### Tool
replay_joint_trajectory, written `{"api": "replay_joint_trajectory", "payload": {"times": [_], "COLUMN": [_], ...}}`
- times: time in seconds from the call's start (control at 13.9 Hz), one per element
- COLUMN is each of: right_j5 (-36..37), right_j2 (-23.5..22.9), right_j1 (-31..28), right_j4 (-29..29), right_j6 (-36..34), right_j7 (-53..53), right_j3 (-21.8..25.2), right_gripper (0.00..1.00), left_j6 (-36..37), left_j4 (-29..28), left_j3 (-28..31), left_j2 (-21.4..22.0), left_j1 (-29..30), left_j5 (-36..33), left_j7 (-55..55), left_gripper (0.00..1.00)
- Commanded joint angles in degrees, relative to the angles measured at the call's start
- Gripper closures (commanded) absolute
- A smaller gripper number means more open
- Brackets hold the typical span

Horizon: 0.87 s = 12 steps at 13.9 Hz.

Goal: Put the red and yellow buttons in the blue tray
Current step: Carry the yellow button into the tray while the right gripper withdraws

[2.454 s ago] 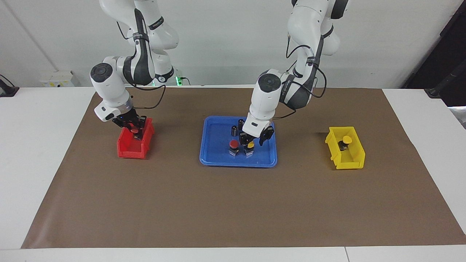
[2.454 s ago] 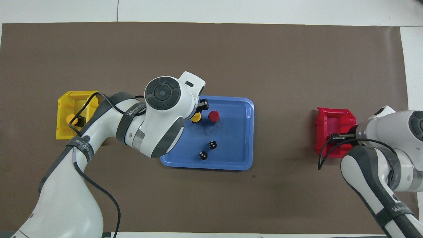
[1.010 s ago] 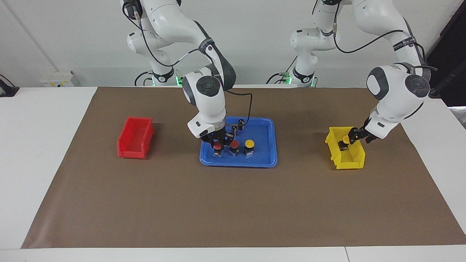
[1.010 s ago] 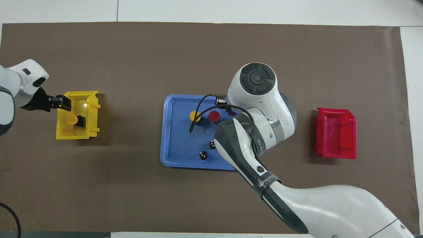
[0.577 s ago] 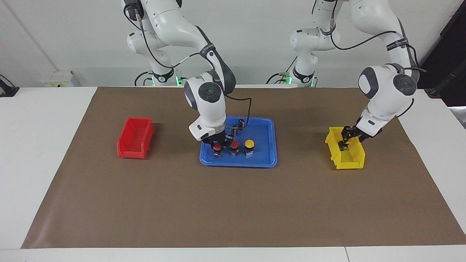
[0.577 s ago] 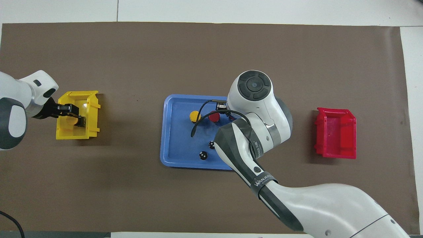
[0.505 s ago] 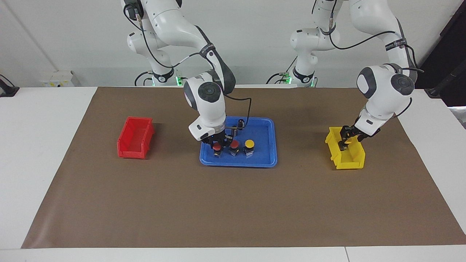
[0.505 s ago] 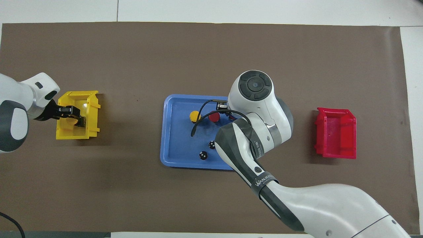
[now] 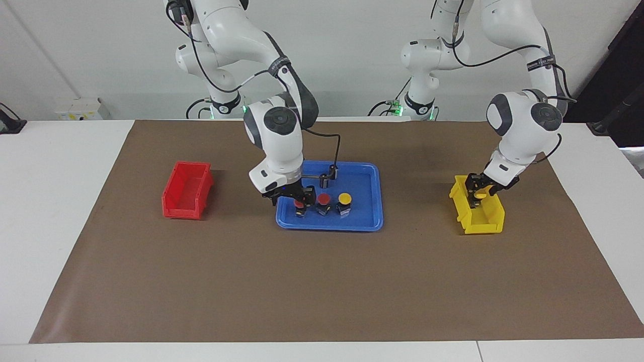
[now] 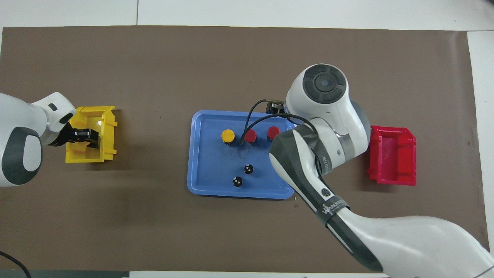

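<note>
The blue tray (image 9: 329, 227) holds two red buttons (image 9: 300, 204) (image 9: 323, 201) and one yellow button (image 9: 344, 199) in a row. They also show in the overhead view: the two red ones (image 10: 273, 132) (image 10: 250, 135), the yellow one (image 10: 227, 136), and the tray (image 10: 193, 154). My right gripper (image 9: 293, 195) is open just above the red button at the end of the row, not holding it. My left gripper (image 9: 479, 190) is down in the yellow bin (image 9: 483, 223) around the second yellow button (image 9: 481, 191). In the overhead view that gripper (image 10: 85, 138) hides the button.
Two dark capless cylinders (image 10: 248, 168) (image 10: 237, 181) stand in the tray, nearer to the robots than the buttons. An empty red bin (image 9: 186, 193) sits on the brown mat toward the right arm's end. The right arm covers part of the tray's edge from above.
The right gripper set a red button beside the other two in the tray, opened and began to draw away. The left gripper moved from the tray into the yellow bin around the yellow button.
</note>
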<state>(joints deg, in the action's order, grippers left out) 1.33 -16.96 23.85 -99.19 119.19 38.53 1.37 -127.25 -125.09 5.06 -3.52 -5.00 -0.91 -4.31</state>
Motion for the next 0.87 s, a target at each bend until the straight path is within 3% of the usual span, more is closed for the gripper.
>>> {"api": "replay_joint_trajectory", "payload": {"times": [0.0, 0.14, 0.29, 0.36, 0.43, 0.58, 0.79], "right_j5": [0.4, 0.2, 0.3, 0.3, 0.2, 0.3, 0.3], "right_j2": [5.4, 5.6, 6.8, 8.1, 9.7, 11.7, 16.7], "right_j1": [-4.9, -9.2, -12.2, -13.9, -15.6, -18.9, -25.9], "right_j4": [1.8, 7.0, 10.1, 10.2, 10.2, 9.9, 9.3], "right_j6": [-6.1, -13.3, -19.8, -22.0, -24.2, -27.7, -33.3], "right_j7": [-1.9, -8.2, -12.1, -14.0, -17.1, -22.4, -30.7], "right_j3": [-0.4, -0.7, -0.5, -0.5, -0.5, -0.5, -1.2], "right_gripper": [0.0, 0.0, 0.0, 0.0, 0.0, 0.0, 0.0], "left_j6": [-2.0, 4.6, 26.2, 31.8, 32.3, 23.3, 12.1], "left_j4": [-1.8, 5.0, 24.3, 30.5, 31.7, 27.7, 20.4], "left_j3": [0.4, 0.2, -0.1, -0.1, 0.0, -0.2, -0.2], "left_j2": [1.7, 0.6, -2.7, -3.4, -3.4, -2.7, -3.8], "left_j1": [-0.9, -1.0, -2.9, -5.8, -9.0, -18.4, -27.8], "left_j5": [-0.5, -0.5, -0.2, 0.7, 2.7, 3.6, 8.0], "left_j7": [6.2, 6.6, 7.2, 8.8, 14.9, 29.7, 33.8], "left_gripper": [0.99, 0.99, 0.99, 0.99, 0.99, 0.99, 0.99]}}
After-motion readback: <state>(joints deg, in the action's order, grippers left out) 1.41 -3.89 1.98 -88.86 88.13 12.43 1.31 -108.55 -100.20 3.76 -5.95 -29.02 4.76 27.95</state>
